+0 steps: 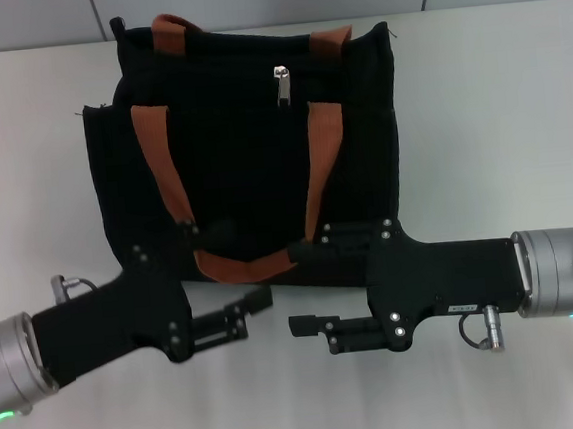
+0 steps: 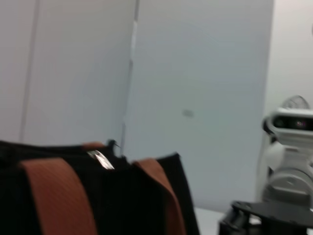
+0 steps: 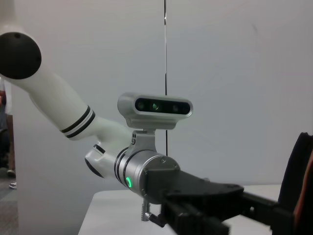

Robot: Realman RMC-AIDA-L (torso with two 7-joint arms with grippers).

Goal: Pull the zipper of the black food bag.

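The black food bag (image 1: 232,169) stands upright on the white table at the back centre, with one orange-brown strap loop on its front. The silver zipper pull (image 1: 281,82) hangs at the middle of its upper edge. My left gripper (image 1: 255,308) and right gripper (image 1: 301,327) are low in front of the bag's base. They point at each other, a short gap apart, and touch neither the bag nor the zipper. The left wrist view shows the bag's top (image 2: 122,200) and the zipper pull (image 2: 100,159). The right wrist view shows only the bag's edge (image 3: 299,186).
The white table (image 1: 490,126) spreads out on both sides of the bag. A pale wall stands behind it. The right wrist view shows my left arm (image 3: 146,176) with its wrist camera. The left wrist view shows my right arm's wrist (image 2: 288,166).
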